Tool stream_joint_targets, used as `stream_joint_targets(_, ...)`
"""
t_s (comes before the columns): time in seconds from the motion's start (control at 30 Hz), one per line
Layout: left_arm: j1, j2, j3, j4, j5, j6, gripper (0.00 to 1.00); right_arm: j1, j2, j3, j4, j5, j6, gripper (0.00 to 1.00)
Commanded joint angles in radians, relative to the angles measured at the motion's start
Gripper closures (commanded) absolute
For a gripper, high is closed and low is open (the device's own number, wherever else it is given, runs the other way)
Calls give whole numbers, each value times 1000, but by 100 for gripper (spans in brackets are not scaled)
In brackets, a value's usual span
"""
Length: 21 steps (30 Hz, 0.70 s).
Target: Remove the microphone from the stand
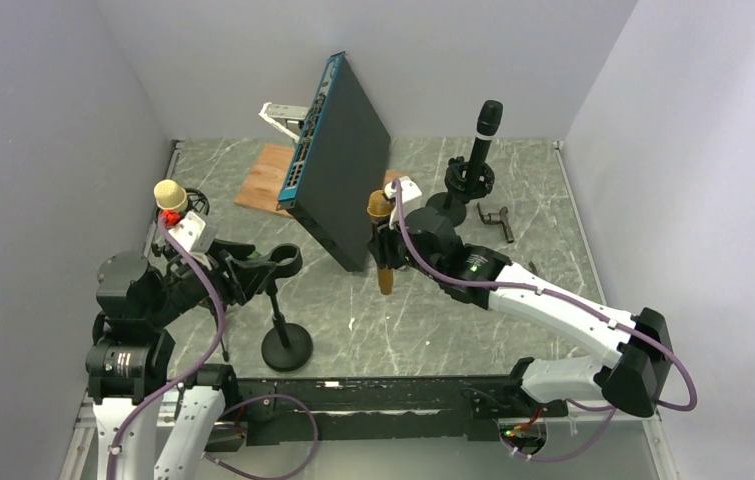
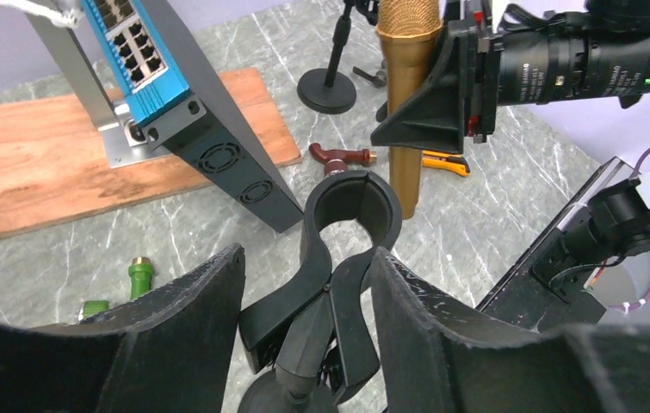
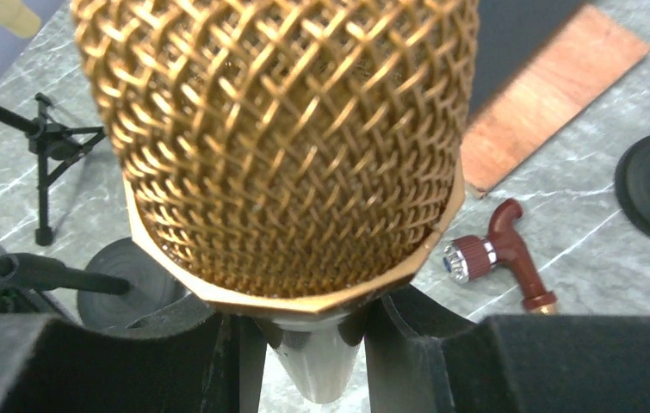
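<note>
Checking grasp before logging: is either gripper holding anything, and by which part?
Right gripper holds the gold microphone by its handle, just under the mesh head. Left gripper closed on the empty stand clip.

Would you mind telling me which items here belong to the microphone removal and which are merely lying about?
In the job: gold microphone, stand, right end effector gripping the microphone, left end effector around the stand's clip.

Lying about: network switch, wooden board, black microphone, maroon handle, green fittings.
</note>
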Motion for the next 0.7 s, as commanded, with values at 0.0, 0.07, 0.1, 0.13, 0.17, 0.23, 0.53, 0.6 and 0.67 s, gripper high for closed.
stream_joint_targets(0.0,0,-22,32,55,31,-2,45,1,13,20,-39,-61,111,100)
stream_joint_targets(0.07,0,-27,27,58,29,2,52,-6,50,26,-88,-85,161,100)
stream_joint_targets(0.1,0,-31,17,66,30,-2,57,-13,65,24,-108,-102,183,100)
stream_joint_targets(0.13,0,-37,5,83,31,-10,61,-25,77,20,-124,-131,204,100)
stream_joint_targets(0.17,0,-42,-9,98,36,-17,64,-41,85,13,-137,-158,227,100)
stream_joint_targets(0.23,0,-48,-22,128,52,-31,64,-93,111,4,-170,-249,274,100)
stream_joint_targets(0.53,0,-37,64,87,18,-53,41,-158,233,-103,-197,-518,370,100)
stream_joint_targets(0.6,-1,-32,80,59,-10,-65,40,-158,247,-143,-148,-532,397,98)
stream_joint_targets(0.67,0,-18,93,25,-29,-65,41,-158,266,-170,-110,-509,416,95)
